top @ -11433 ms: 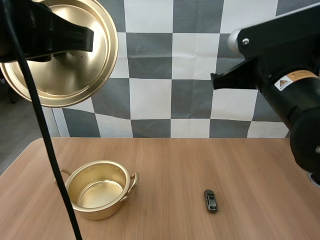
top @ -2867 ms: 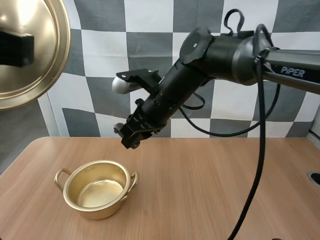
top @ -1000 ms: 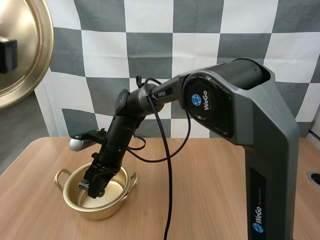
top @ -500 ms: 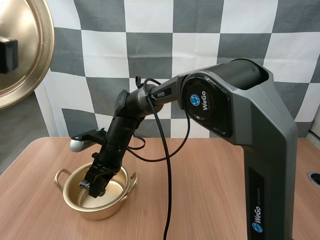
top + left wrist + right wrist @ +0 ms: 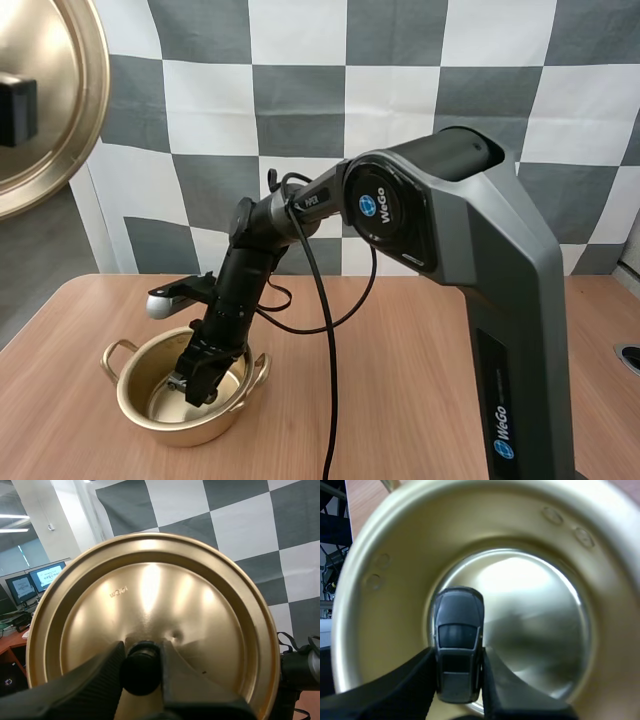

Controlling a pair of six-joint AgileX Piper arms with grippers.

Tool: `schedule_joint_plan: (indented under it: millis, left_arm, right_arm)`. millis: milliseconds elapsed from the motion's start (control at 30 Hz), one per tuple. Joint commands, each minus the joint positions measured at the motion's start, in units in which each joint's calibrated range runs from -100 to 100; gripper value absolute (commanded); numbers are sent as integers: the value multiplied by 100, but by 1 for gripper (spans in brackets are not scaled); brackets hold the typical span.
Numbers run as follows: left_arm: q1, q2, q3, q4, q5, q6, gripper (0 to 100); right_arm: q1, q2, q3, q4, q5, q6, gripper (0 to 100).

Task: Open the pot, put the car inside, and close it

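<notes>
Reaching down inside the open pot (image 5: 128, 402) on the surface (image 5: 400, 340), the right tool (image 5: 197, 385) pinched the car (image 5: 457, 645) between its fingers within the pot's walls, while the left tool (image 5: 142, 667) clamped the knob of the lid (image 5: 150, 595), raised high at the left.

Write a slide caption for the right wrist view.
Right pincer holds the toy car pinched between its fingers, down inside the open gold pot.
</notes>
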Motion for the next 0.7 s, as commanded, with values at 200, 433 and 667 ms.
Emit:
schedule_joint_plan:
  millis: [200, 433, 667]
  left_arm:
    - [0, 2, 3, -7, 3, 7, 0]
    - [0, 2, 3, -7, 3, 7, 0]
    - [0, 2, 3, -18, 3, 7, 0]
  right_arm:
    - [1, 8, 1, 2, -110, -1, 0]
    - [1, -29, 1, 2, -499, 142, 0]
    - [1, -34, 1, -6, -499, 119, 50]
